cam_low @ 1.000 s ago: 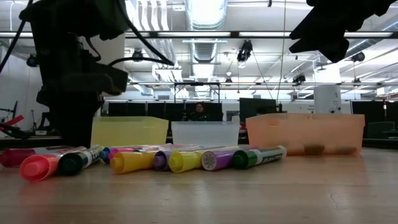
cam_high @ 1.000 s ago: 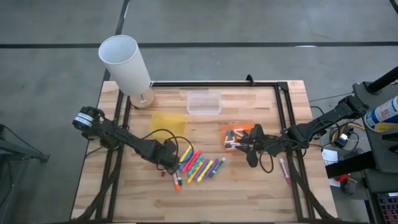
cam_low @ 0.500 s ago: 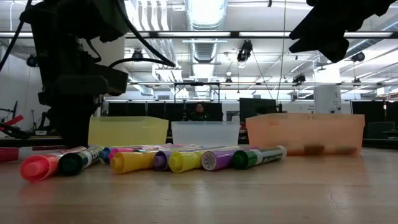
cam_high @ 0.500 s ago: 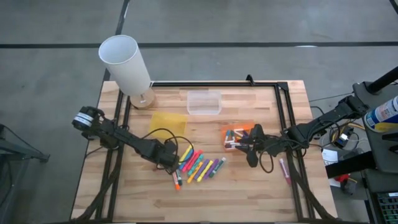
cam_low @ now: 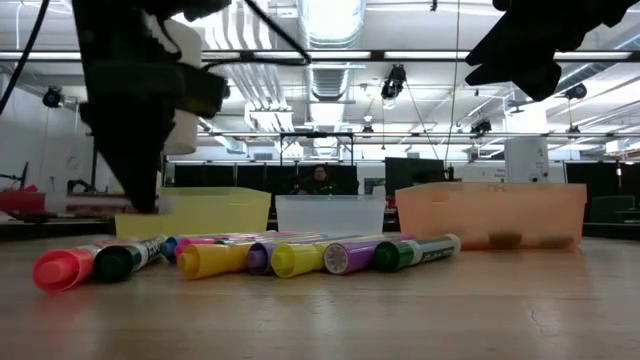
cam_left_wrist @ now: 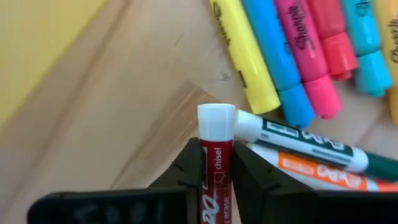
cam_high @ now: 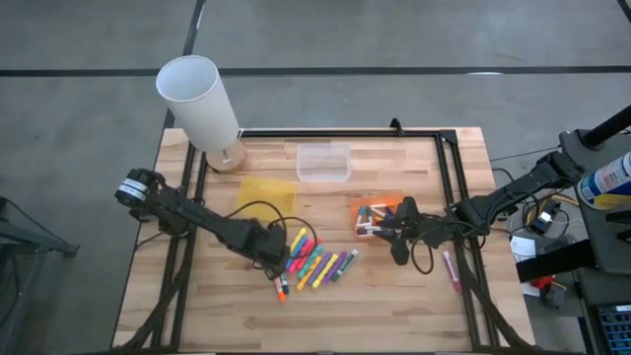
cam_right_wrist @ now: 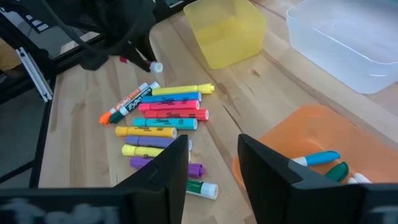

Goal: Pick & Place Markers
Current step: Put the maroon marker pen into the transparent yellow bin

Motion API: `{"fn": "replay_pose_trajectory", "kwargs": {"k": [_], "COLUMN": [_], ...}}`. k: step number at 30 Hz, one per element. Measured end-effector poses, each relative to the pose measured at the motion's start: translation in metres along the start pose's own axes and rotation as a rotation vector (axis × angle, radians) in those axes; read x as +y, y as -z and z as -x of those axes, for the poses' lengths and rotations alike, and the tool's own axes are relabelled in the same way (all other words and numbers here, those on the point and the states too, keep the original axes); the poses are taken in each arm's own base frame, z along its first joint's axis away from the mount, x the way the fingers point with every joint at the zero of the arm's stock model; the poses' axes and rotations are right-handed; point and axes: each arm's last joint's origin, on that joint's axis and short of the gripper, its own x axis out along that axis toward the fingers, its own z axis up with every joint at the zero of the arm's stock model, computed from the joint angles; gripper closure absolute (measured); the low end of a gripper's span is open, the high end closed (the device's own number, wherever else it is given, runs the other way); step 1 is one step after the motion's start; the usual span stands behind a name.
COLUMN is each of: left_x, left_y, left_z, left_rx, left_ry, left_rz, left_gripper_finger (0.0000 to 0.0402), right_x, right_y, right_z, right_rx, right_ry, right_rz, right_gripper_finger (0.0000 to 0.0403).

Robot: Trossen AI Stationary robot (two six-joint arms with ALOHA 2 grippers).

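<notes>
Several loose markers (cam_high: 317, 262) lie side by side on the wooden table, also seen as the markers (cam_low: 270, 257) in the low view and the markers (cam_right_wrist: 165, 124) in the right wrist view. My left gripper (cam_high: 273, 258) hangs at the left end of this row, shut on a red marker with a white end (cam_left_wrist: 216, 168). More markers (cam_high: 373, 215) lie in the orange tray (cam_high: 386, 202). My right gripper (cam_right_wrist: 211, 162) is open above that tray's near right corner, touching nothing. One pink marker (cam_high: 451, 268) lies alone near the table's right edge. My left gripper pinches the red marker's barrel (cam_left_wrist: 216, 163) between its two fingers, close to the white end (cam_left_wrist: 216, 121), which sticks out past the fingertips. The fingers come from above, across the marker. The marker (cam_low: 25, 200) is held about level, lifted clear of the table.
A yellow tray (cam_high: 266, 192) and a clear tray (cam_high: 323, 163) stand beyond the markers. A white cylinder on a wooden foot (cam_high: 202, 104) stands at the far left corner. A black frame (cam_high: 449, 197) runs along the table's edges. Bare wood lies near the front edge.
My left gripper has risen from the table with the red marker shut in it. The marker, which lay on the wood at the left end of the row, now hangs clear above it. The other markers have stayed in place.
</notes>
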Motion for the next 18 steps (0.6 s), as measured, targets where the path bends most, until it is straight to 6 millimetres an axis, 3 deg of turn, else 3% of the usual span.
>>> {"fn": "replay_pose_trajectory", "kwargs": {"k": [11, 18], "left_x": [-0.003, 0.004], "left_y": [-0.026, -0.050], "left_z": [0.058, 0.071], "left_rx": [-0.112, -0.139], "left_ry": [-0.207, -0.213], "left_rz": [-0.161, -0.256], "left_gripper_finger": [0.0350, 0.0349], "right_x": [-0.001, -0.004], "right_y": [0.002, 0.006], "right_z": [-0.001, -0.002], "right_rx": [0.004, 0.014], "right_ry": [0.003, 0.011], "right_rz": [0.003, 0.001], "right_gripper_finger": [0.0273, 0.0280]}}
